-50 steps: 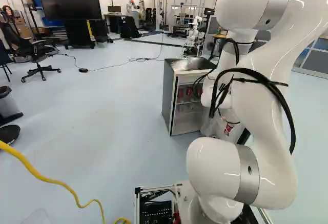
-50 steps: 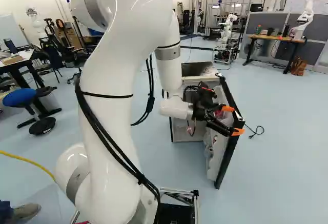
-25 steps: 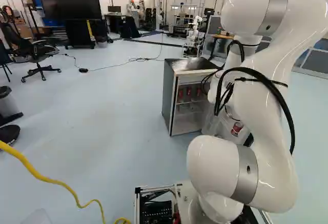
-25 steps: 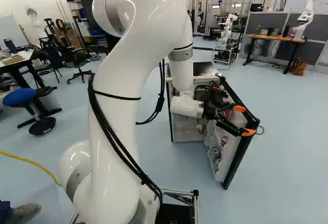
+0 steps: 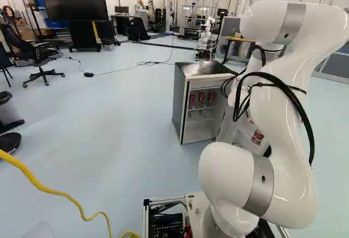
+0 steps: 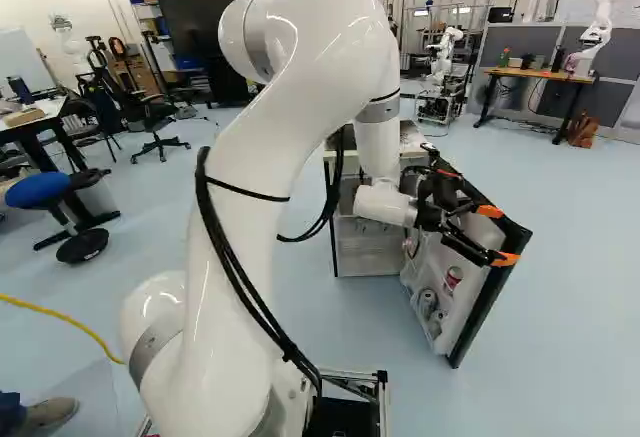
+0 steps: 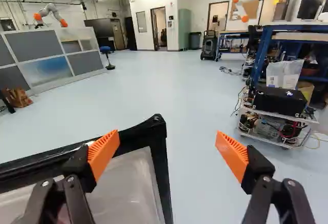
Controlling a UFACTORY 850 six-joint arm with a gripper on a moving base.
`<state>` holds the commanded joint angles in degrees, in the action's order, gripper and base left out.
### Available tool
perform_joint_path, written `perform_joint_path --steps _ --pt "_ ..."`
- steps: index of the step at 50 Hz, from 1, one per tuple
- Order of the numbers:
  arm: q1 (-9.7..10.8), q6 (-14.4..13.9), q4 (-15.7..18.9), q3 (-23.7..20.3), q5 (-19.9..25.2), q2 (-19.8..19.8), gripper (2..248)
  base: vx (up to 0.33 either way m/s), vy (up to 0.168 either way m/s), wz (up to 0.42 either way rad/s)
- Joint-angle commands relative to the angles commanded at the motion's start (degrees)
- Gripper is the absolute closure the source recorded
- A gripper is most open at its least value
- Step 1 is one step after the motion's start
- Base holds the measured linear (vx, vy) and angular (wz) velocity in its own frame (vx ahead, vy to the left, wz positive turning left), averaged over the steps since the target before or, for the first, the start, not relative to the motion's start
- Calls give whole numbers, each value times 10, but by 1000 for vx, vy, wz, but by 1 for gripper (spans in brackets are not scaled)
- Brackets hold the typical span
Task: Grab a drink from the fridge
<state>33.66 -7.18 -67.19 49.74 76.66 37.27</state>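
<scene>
My gripper [image 6: 498,235] stands open at the swung-out fridge door [image 6: 472,322] in the right base view. Seen from the wrist, the door's black corner [image 7: 156,124] lies just beyond one finger of the open gripper [image 7: 166,142], and nothing is held. The other finger stands out over the floor. The fridge [image 5: 179,104] is left of the arm in the left base view, with red cans [image 5: 201,97] on its upper shelf. A red can [image 6: 453,278] and a silver can [image 6: 428,302] sit in the door's inner shelf. Whether a finger touches the door, I cannot tell.
Beyond the fridge stands another robot [image 6: 446,52] on a cart; one more [image 6: 600,22] is on a desk. A wheeled cart [image 7: 279,119] stands to one side ahead of the gripper. A yellow cable [image 5: 49,190] crosses the floor, and an office chair [image 5: 37,55] stands farther off.
The fridge door has swung wider, to the right in the right base view. My arm and open gripper have moved the same way. The shelf's red cans show more clearly; the base has stayed put.
</scene>
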Motion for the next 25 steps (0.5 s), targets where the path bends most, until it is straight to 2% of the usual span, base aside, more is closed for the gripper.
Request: perform_joint_path --steps 12,25 --pt "3 0 0 -3 0 -2 3 0 0 0" --pt "-6 0 8 -47 0 -28 3 0 0 0"
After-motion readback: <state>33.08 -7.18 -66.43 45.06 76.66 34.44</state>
